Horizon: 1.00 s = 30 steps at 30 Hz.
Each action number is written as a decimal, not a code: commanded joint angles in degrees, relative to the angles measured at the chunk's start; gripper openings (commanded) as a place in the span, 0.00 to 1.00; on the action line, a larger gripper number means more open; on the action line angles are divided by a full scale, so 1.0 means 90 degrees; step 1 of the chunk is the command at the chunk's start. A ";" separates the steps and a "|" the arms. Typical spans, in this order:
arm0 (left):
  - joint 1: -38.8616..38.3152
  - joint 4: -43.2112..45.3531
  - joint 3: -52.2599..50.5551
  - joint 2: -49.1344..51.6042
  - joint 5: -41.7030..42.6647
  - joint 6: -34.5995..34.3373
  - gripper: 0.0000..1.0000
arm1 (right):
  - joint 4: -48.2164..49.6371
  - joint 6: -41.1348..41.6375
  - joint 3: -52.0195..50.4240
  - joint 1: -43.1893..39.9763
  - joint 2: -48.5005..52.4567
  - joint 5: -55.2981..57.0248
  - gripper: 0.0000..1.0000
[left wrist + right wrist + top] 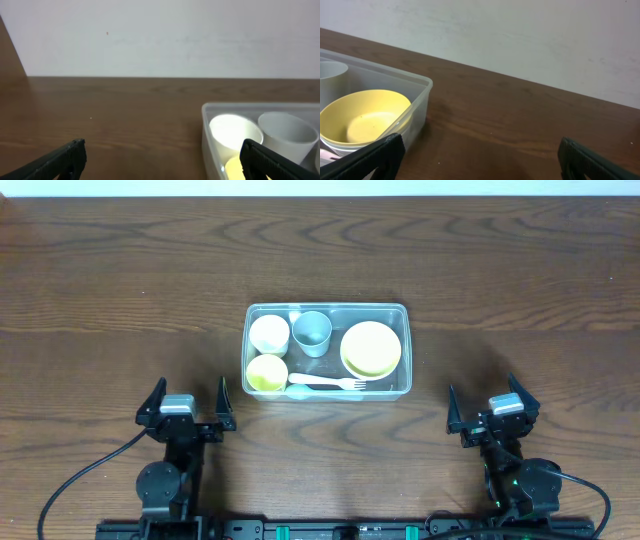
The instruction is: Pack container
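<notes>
The clear plastic container [404,352] sits at the table's middle. Inside are a white cup [268,333], a grey-blue cup [312,332], a yellow bowl [267,373], a stack of yellow plates or bowls [371,348] and a white fork [326,385]. My left gripper [187,405] is open and empty, near the front edge, left of the container. My right gripper [494,410] is open and empty, front right of it. The left wrist view shows the container's corner [207,120] with the white cup [234,131]. The right wrist view shows its wall [420,100] and the yellow bowl [365,117].
A pale wall [160,35] stands behind the table's far edge. Bare brown wood [120,300] surrounds the container on all sides. Black cables [70,485] curve from the grippers down to the front edge.
</notes>
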 commanded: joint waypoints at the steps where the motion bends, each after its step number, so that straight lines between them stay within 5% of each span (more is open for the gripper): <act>1: 0.0029 -0.0134 -0.0117 -0.0051 -0.0029 -0.0012 0.98 | -0.0024 -0.0092 -0.0010 0.0046 -0.0044 0.0005 0.99; 30: 0.0029 -0.0614 -0.0117 -0.0039 -0.0075 -0.0007 0.98 | -0.0027 -0.0092 -0.0010 0.0046 -0.0044 0.0005 0.99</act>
